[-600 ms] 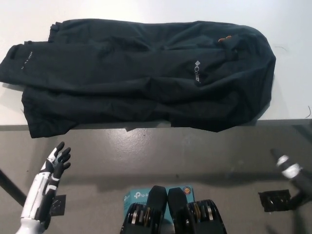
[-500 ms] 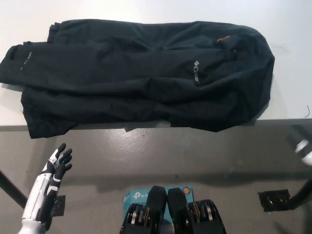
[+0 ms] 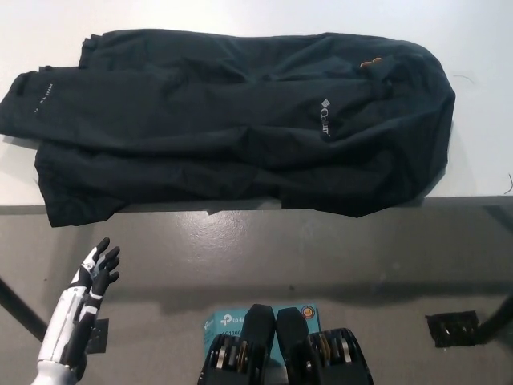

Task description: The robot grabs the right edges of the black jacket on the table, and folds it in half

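Note:
A black jacket (image 3: 232, 128) lies spread across the white table (image 3: 481, 48), its long side running left to right. A small white logo (image 3: 324, 117) shows on its right half, and its lower edge hangs slightly over the table's front edge. My white left hand (image 3: 94, 269) is at the lower left, below the table edge and apart from the jacket, fingers spread with nothing in them. My black right hand is out of the picture.
The grey floor (image 3: 321, 257) fills the lower half of the view. A teal box (image 3: 228, 321) lies at the bottom middle. A black patch (image 3: 451, 327) lies on the floor at the lower right, and a thin dark bar (image 3: 18, 309) crosses the lower left corner.
The right hand, seen at the right edge earlier, has left the picture. My left hand has not moved. The jacket has not moved.

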`<action>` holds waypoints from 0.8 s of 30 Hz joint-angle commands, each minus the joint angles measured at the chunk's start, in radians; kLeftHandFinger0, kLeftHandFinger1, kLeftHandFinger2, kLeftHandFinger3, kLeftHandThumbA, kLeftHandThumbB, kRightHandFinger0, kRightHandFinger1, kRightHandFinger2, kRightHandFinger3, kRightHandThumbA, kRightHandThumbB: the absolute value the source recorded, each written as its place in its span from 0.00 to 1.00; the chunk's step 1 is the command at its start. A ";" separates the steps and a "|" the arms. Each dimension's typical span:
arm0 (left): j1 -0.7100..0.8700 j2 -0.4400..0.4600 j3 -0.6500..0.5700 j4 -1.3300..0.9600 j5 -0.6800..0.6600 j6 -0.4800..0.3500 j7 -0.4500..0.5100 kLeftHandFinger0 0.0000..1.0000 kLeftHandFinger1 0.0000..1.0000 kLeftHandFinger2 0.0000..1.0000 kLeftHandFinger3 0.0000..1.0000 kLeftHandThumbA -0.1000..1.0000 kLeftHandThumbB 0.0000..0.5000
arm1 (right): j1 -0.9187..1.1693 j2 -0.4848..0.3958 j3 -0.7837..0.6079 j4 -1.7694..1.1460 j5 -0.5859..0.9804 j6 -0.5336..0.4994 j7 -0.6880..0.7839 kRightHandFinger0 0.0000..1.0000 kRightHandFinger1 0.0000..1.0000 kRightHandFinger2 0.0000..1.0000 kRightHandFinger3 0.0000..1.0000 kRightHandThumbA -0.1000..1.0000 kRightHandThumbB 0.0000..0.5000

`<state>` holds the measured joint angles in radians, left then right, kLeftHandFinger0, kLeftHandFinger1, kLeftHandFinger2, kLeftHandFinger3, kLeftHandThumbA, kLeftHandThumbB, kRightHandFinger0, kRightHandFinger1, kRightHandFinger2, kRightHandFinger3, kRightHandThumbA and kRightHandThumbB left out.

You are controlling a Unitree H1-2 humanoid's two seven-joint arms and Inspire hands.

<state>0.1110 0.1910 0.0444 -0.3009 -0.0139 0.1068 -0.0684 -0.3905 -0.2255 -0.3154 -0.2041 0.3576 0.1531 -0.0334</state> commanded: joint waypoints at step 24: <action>-0.010 0.014 -0.020 -0.048 0.014 0.007 -0.020 1.00 1.00 1.00 1.00 0.88 0.00 | -0.474 -0.125 0.003 0.979 0.192 0.226 0.295 1.00 1.00 1.00 1.00 1.00 0.68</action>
<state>0.1082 0.1926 0.0260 -0.3102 -0.0120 0.1160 -0.0788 -0.8163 -0.3282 -0.3172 0.7739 0.5534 0.3933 0.1975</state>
